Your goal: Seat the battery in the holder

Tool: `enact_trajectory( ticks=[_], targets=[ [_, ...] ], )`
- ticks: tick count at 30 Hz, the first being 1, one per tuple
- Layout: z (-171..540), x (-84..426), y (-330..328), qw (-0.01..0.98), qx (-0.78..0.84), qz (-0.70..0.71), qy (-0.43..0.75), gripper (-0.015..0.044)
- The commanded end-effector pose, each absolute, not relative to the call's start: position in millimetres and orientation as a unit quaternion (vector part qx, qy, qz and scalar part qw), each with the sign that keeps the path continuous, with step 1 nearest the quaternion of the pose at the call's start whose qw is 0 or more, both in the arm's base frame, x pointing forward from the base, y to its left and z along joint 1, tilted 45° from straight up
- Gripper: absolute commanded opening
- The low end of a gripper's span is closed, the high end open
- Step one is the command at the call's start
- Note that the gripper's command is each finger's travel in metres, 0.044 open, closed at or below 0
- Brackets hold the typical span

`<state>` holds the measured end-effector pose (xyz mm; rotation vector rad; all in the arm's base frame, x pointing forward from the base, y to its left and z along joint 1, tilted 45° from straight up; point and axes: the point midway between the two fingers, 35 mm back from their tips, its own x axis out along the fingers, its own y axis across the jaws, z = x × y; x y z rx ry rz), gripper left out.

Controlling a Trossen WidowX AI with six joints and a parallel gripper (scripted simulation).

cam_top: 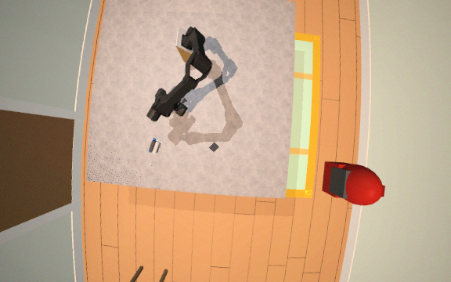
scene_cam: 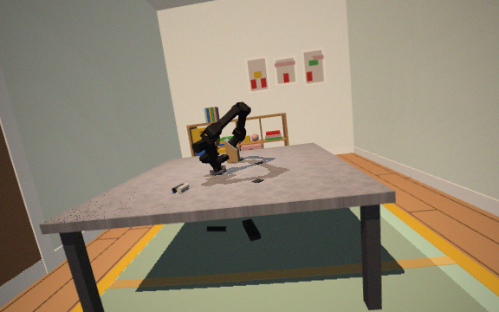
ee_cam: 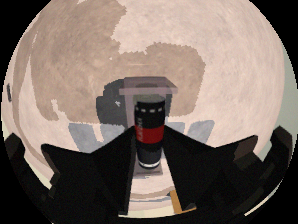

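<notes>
Between the gripper's point(cam_top: 165, 110) point(scene_cam: 218, 170) point(ee_cam: 149, 137) fingers, a red-banded black battery point(ee_cam: 149, 132) is gripped, its lettering illegible.

The cylindrical battery point(ee_cam: 149, 131) is black with a broad red band, pale dashes and a whitish ring near one end, the flat-topped table point(cam_top: 249, 117) point(scene_cam: 232, 195) is mottled pinkish grey, and the rounded object beside it point(cam_top: 362, 184) is glossy red with a dark grey panel.

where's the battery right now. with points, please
In the wrist view, the battery point(ee_cam: 149, 132) is at the centre, between the fingers of the gripper point(ee_cam: 148, 129), with the pale holder point(ee_cam: 172, 86) right behind and around it.
</notes>
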<state>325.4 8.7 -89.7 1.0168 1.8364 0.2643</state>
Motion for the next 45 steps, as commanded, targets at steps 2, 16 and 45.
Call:
enact_trajectory(
  ticks=[2, 16, 45],
  targets=[
    [-92, 327, 9, 0.502, 0.418, 0.104, 0.75, 0.0076],
    [-91, 325, 12, 0.521, 0.421, 0.091, 0.736, 0.0076],
    [-85, 314, 18, 0.534, 0.424, 0.083, 0.727, 0.0076]
  ],
)
